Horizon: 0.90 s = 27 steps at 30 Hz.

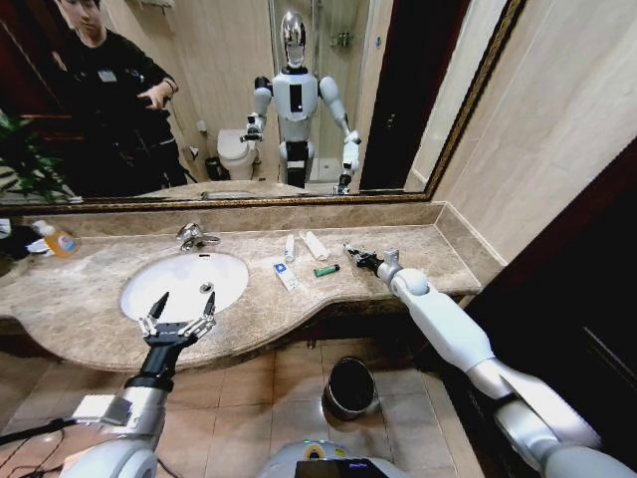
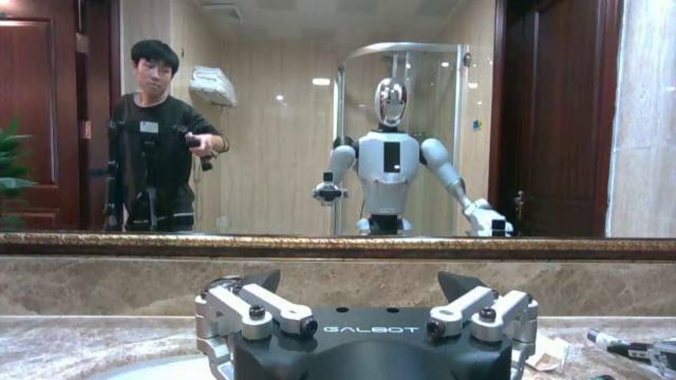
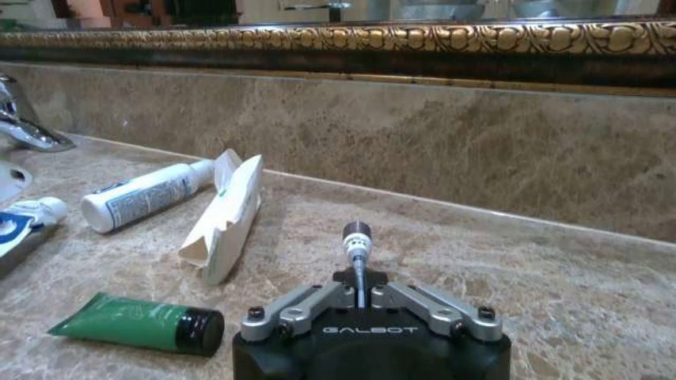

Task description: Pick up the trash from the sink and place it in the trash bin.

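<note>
Chrome-tipped and slim, a small item [image 3: 358,237] sits pinched in the right gripper [image 3: 359,297] above the countertop's [image 1: 418,261] right end. Four pieces lie between it and the sink [image 1: 184,284]: green tube [image 3: 138,324], white tube [image 3: 142,195], packet [image 3: 227,214], blue-marked one [image 1: 286,274]. Left gripper [image 1: 177,321] hangs spread at the basin's front rim. Trash bin [image 1: 350,386] below; its contents are hidden.

Both arms wear glossy white-and-grey shells ending in black wrists. The left gripper [image 1: 177,317] and right gripper [image 3: 360,234] have silver linkage fingers with dark screws (white "GALBOT" lettering marks each black housing).
</note>
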Motion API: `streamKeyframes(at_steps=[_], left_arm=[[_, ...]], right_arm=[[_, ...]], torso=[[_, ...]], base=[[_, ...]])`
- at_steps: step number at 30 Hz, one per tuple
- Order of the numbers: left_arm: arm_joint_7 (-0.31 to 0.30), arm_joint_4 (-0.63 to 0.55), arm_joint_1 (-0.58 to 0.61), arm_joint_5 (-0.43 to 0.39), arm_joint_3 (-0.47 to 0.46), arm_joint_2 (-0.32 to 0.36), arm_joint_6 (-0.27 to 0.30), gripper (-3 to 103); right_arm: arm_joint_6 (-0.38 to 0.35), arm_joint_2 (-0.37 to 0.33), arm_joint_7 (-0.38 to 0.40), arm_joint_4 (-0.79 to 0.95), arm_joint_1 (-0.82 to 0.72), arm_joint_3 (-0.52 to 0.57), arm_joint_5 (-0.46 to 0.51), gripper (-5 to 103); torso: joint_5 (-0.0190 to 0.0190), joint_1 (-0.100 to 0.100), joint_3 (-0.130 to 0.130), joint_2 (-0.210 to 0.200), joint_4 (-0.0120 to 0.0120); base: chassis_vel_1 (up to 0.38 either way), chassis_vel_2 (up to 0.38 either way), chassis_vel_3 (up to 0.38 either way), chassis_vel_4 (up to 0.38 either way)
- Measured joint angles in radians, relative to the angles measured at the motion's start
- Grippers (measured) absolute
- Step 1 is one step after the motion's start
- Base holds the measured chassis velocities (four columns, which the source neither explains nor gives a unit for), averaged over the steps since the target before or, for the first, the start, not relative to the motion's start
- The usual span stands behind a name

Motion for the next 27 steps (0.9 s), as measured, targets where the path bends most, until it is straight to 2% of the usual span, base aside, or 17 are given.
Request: streamKeyframes(at_steps=[9, 16, 27], left_arm=[[0.0, 0.0, 0.0, 0.0, 0.0, 0.0, 0.0, 100], [0.0, 0.0, 0.0, 0.0, 0.0, 0.0, 0.0, 100], [0.0, 0.0, 0.0, 0.0, 0.0, 0.0, 0.0, 100]], right_arm=[[0.0, -0.007, 0.002, 0.027, -0.03, 0.027, 0.0, 3], [-0.001, -0.04, 0.005, 0.099, -0.095, 0.076, 0.009, 3], [0.004, -0.137, 0.006, 0.346, -0.362, 0.218, 0.04, 3]], torso=[[0.0, 0.0, 0.0, 0.0, 0.0001], [0.0, 0.0, 0.0, 0.0, 0.0001], [0.0, 0.0, 0.0, 0.0, -0.0001]], base=[[0.0, 0.0, 0.0, 0.0], [0.0, 0.0, 0.0, 0.0], [0.0, 0.0, 0.0, 0.0]])
